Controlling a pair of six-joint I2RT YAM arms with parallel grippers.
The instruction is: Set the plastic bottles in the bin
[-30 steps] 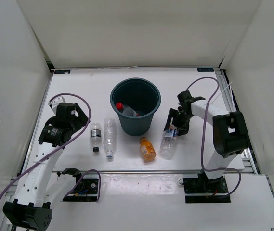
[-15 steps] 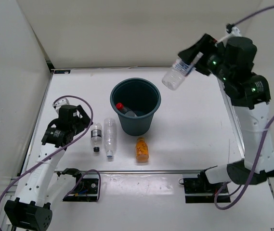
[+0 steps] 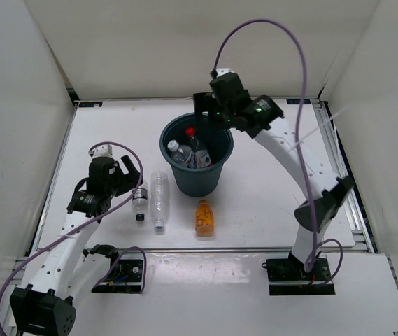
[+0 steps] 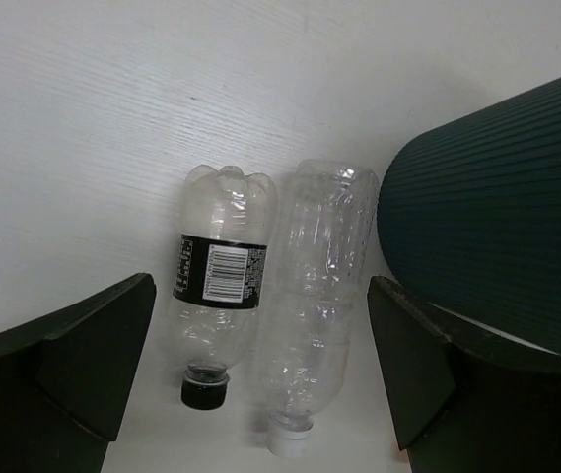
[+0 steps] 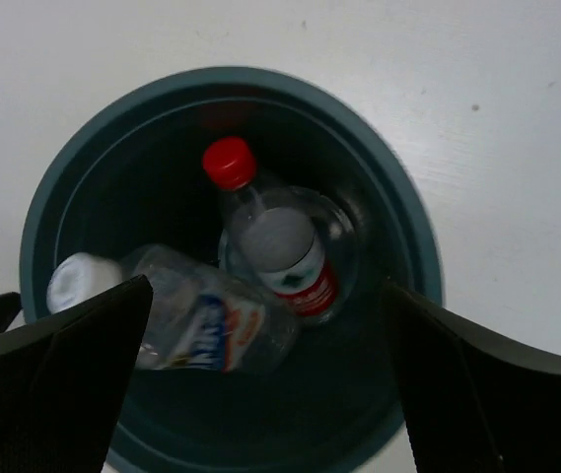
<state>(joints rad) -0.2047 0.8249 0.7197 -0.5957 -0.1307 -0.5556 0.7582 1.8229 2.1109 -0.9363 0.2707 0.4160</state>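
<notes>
Right wrist view looked straight down into the bin (image 5: 223,79). Two of the five plastic bottles lay inside: the red-capped bottle (image 5: 275,236) and the blue-label bottle (image 5: 196,320), leaning against each other at the bottom.

Three were left outside. The black-capped bottle (image 4: 216,286) and the plain clear bottle (image 4: 315,286) lay side by side, touching or nearly so, just beside the bin on the left arm's side, caps toward the arm bases. The short orange bottle (image 3: 203,217) lay alone on the near side of the bin. I judged the task a little under half done.

Right gripper (image 3: 209,115) hung over the far rim of the bin, jaws wide, holding nothing. Left gripper (image 4: 260,286) hovered over the pair beside the bin, jaws also wide and empty, so it was likely set up for one of those two.

White table (image 3: 268,203) under the bin, matte and unmarked. Plain white walls (image 3: 185,49) closed it in on three sides. Purple cables (image 3: 282,42) looped off both arms.
</notes>
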